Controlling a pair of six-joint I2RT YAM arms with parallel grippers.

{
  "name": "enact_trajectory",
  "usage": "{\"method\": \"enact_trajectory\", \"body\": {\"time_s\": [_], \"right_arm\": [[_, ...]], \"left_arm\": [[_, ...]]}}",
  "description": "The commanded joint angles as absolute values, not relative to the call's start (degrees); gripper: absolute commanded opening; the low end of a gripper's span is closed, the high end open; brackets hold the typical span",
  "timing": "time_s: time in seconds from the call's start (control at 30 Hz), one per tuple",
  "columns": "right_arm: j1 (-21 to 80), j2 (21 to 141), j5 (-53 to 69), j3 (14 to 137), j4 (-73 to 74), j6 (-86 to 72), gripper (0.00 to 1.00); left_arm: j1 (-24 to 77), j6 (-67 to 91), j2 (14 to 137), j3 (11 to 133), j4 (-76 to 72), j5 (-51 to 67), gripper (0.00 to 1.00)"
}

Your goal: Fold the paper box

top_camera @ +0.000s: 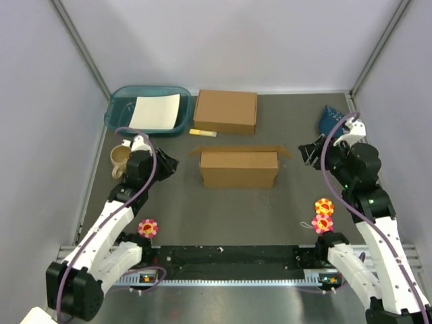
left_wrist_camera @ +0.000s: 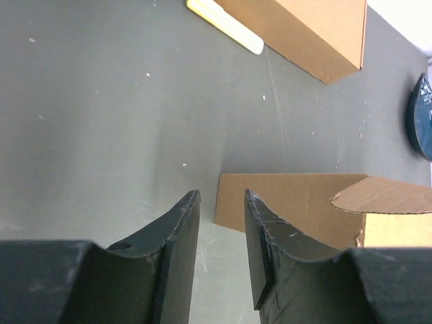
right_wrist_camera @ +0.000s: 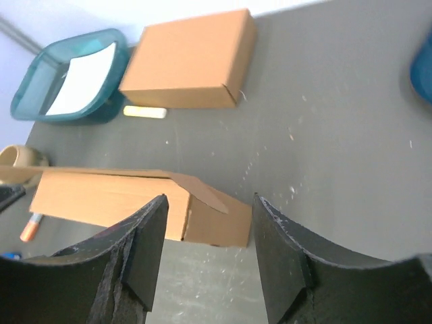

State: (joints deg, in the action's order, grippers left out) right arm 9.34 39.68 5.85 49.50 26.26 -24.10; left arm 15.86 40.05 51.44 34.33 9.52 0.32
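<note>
— Any room around the paper box (top_camera: 239,168)?
— Bare tabletop (top_camera: 297,202) on both its ends and in front. Behind it, a yellow stick (top_camera: 203,132) and a closed box (top_camera: 225,111) narrow the gap.

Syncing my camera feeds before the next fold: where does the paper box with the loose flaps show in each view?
Top external: paper box at mid-table, centre of picture.
Left wrist: paper box at lower right.
Right wrist: paper box at lower left.
Shared landmark: the yellow stick beside the closed brown box, seen in all three.
</note>
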Motion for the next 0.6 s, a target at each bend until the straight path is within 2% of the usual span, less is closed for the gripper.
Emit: {"method": "enact_trajectory", "body": {"time_s": [0.0,0.17,0.57], "right_arm": [[12.55,40.78,14.33,48.96,20.22,-12.14,0.54],[12.74,43.06,18.89,49.57,20.38,-9.06,0.52],[13.09,49.13,16.7,51.15,22.68,-5.98,0.51]], "left_arm": [[14.94,38.5,47.38,34.54,12.21,-4.74,0.38],[13.36,37.79,46.67,37.17,15.38,-4.4,0.39],[10.99,38.58,46.14,41.22,16.17,-1.5,0.4]]}}
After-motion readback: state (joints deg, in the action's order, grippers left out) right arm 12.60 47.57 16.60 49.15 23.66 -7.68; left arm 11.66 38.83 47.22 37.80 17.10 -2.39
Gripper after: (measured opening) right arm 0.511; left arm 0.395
